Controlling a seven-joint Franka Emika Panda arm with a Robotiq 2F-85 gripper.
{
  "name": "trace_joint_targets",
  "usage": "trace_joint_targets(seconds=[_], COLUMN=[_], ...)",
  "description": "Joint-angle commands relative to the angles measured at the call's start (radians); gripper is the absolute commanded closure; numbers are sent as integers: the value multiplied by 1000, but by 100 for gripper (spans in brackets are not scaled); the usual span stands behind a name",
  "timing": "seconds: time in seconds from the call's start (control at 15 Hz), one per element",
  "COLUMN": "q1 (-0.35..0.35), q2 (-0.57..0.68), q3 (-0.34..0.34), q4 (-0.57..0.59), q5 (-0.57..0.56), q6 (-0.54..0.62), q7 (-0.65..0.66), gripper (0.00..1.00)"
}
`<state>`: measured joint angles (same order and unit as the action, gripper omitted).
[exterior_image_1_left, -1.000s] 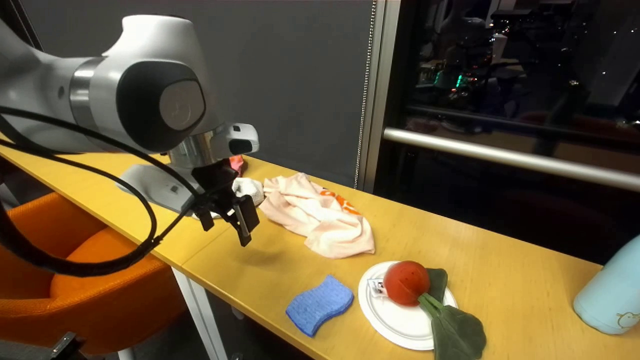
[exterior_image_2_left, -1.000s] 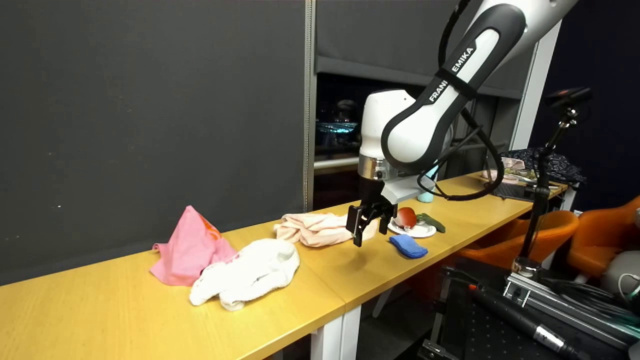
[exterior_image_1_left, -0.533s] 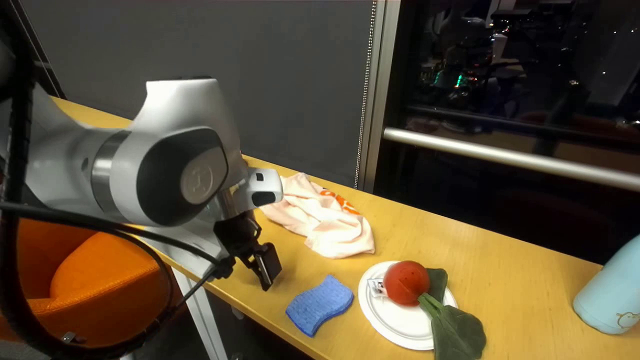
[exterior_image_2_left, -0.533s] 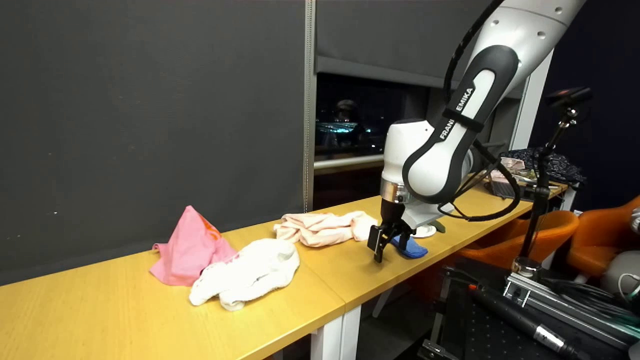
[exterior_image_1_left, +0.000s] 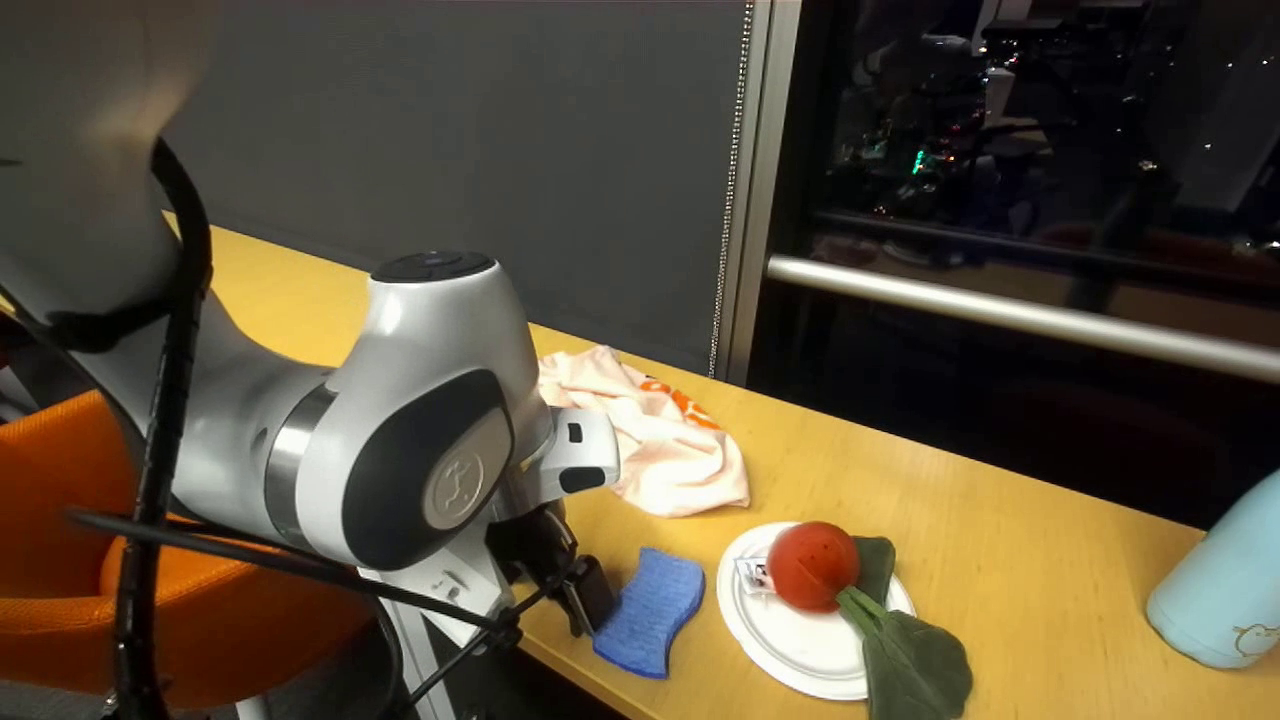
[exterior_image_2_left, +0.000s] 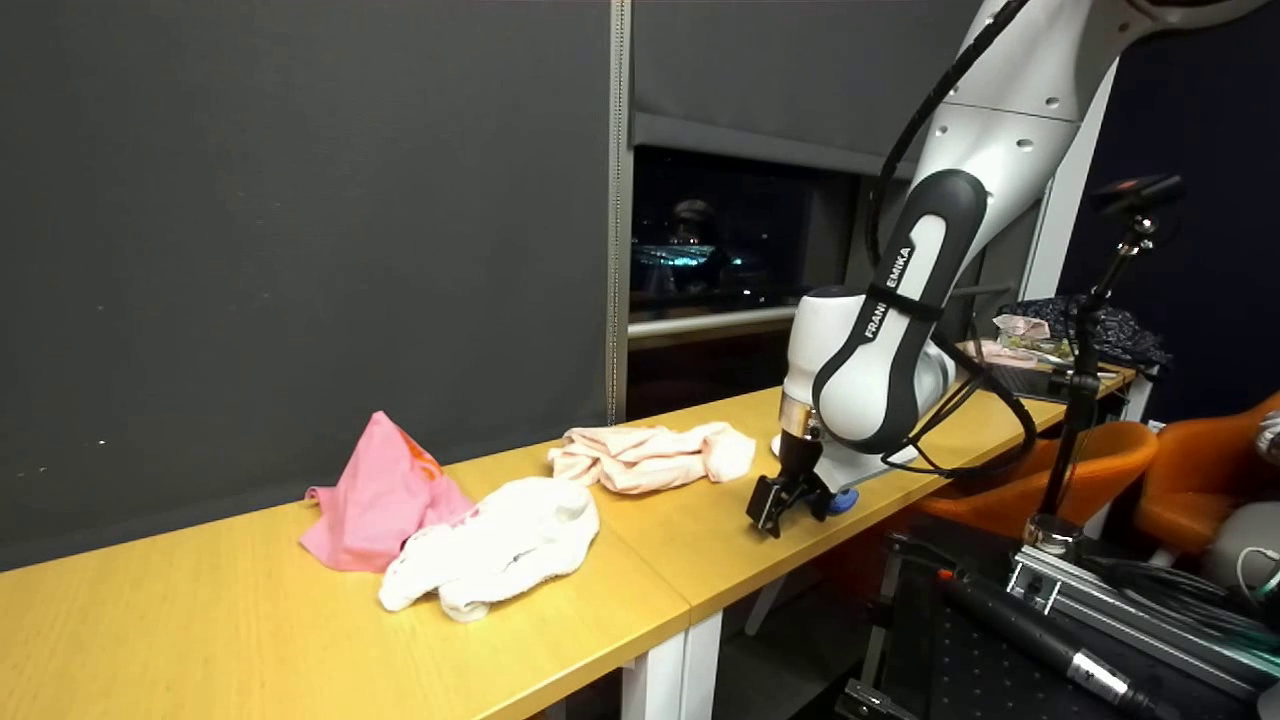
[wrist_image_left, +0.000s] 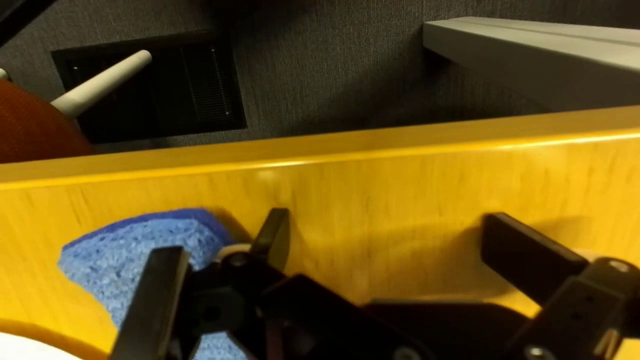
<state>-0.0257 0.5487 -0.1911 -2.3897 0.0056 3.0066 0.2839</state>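
While the gripper (wrist_image_left: 390, 237) stood wide in the wrist view, the blue sponge (wrist_image_left: 117, 260) lay on the table (wrist_image_left: 375, 195), partly hidden by one finger. In an exterior view, it sat near a white plate (exterior_image_1_left: 785, 645); in both exterior views, peach cloth (exterior_image_2_left: 650, 458) lay nearby.

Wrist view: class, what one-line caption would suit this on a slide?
Open tool near the edge of a wooden table, with a blue sponge lying outside its jaws.
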Motion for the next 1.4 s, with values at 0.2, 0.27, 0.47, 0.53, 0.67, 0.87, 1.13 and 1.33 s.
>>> trace_joint_targets(seconds=[0.2, 0.27, 0.47, 0.53, 0.67, 0.87, 1.13, 1.33], q1=[-42, -47, -71, -75, -97, -122, -162, -184], q2=[32, 41, 77, 88, 130, 192, 189, 179], q3=[-59, -72, -97, -105, -106, -119, -131, -161], q4=[2, 11, 46, 59, 108, 171, 182, 182], q5=[34, 34, 35, 36, 42, 49, 63, 64], q6=[51, 51, 50, 48, 42, 37, 31, 34], q7=[-59, -62, -70, -68, -69, -65, -74, -75], gripper=[0, 0, 0, 0, 0, 0, 0, 0])
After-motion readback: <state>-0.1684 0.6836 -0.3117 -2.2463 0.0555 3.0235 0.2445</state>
